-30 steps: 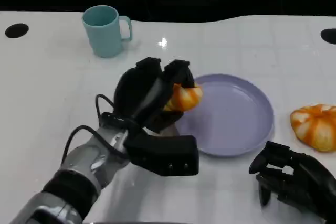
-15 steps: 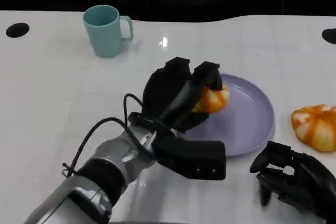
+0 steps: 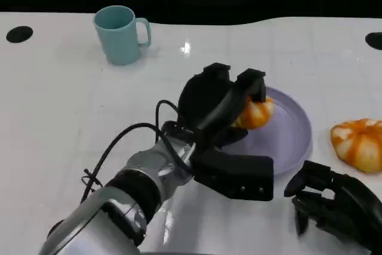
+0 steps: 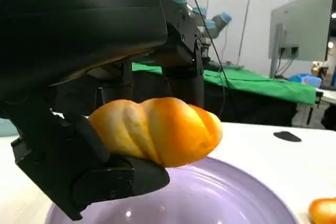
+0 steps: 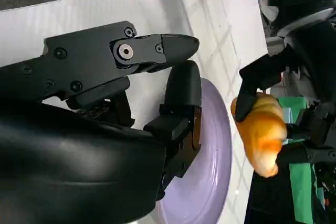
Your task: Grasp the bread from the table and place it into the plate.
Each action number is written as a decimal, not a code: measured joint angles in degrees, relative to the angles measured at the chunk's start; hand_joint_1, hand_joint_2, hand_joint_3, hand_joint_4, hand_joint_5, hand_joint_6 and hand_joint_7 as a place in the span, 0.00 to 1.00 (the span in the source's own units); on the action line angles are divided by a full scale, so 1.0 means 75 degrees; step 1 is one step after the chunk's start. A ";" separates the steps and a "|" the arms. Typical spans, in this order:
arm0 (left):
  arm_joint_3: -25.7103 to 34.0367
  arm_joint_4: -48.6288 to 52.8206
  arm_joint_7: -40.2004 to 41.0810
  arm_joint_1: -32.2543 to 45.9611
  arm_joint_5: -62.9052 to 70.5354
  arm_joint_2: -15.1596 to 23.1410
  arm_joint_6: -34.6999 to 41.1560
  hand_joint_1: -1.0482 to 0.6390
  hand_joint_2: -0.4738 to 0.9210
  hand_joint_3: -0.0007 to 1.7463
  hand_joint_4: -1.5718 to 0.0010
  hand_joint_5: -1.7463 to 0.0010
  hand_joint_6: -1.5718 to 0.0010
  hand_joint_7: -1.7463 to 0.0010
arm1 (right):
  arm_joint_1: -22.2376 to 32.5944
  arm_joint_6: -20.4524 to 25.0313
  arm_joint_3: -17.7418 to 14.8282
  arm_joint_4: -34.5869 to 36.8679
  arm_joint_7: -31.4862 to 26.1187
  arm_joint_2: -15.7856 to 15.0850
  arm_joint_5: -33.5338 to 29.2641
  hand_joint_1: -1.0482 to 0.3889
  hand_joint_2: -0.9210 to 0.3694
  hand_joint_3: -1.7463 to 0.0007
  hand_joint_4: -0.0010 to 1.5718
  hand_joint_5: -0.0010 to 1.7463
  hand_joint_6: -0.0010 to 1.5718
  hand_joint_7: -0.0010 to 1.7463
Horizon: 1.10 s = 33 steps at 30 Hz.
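Left hand [image 3: 224, 103] carrying bread [image 3: 255, 113] over the purple plate [image 3: 292, 132]; not set down yet.
Head view: white table [image 3: 54, 111], dark background, teal mug [image 3: 119, 34] far-left, second bread piece [image 3: 358, 143] right of plate; right hand [image 3: 334, 204] low near table edge, fingers curled in, nothing held. Left wrist view: fingers [image 4: 105, 177] clamp bread [image 4: 157, 129] above plate [image 4: 226, 198]; green-covered tables, monitor behind. Right wrist view: right hand [image 5: 131, 72] in front, bread [image 5: 262, 135] clear of plate [image 5: 210, 182].
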 measured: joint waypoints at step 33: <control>-0.0142 -0.1041 -0.3699 -0.0227 -0.0320 0.0600 0.0718 0.04 1.00 0.42 0.99 1.00 0.99 0.99 | -0.0086 -0.0256 0.0096 0.0181 -0.0064 -0.0003 -0.0032 0.37 0.00 0.85 0.43 1.00 0.42 0.81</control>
